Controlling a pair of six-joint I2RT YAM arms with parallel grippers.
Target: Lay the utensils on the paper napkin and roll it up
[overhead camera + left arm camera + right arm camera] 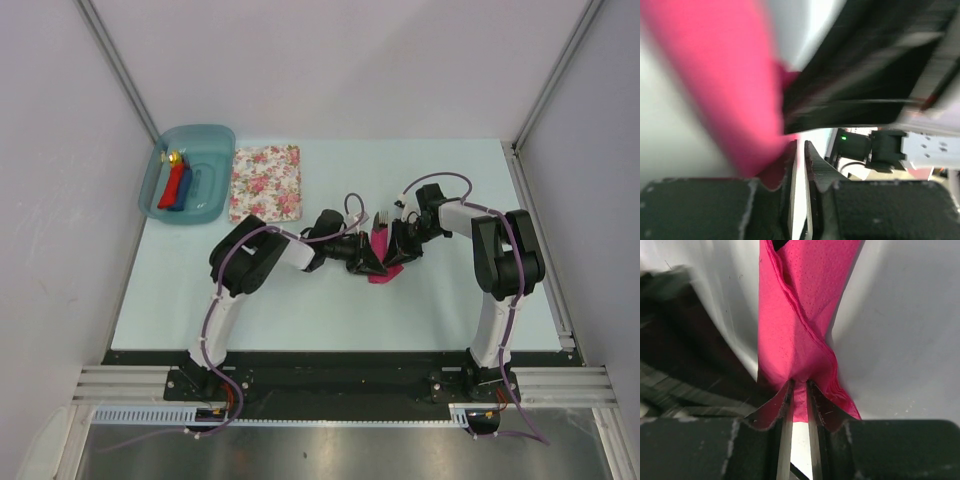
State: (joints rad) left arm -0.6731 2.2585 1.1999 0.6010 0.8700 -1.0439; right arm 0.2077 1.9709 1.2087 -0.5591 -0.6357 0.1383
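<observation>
The magenta paper napkin [383, 272] lies partly rolled mid-table, with both grippers meeting over it. Dark fork tines [381, 216] stick out of its far end; the knife blade shows beside them. My right gripper [398, 249] [799, 385] is shut on a fold of the napkin [800, 315], which twists away from the fingertips. My left gripper [371, 262] [801, 145] is closed to a thin slit with only bright table showing through it. The blurred napkin [730, 85] lies against the outside of its left finger [789, 160].
A teal bin [215, 190] at the back left holds a red roll [172, 186] and a blue roll [185, 188]. A floral cloth [266, 183] lies beside it. The right arm's dark body [865, 75] fills the top of the left wrist view.
</observation>
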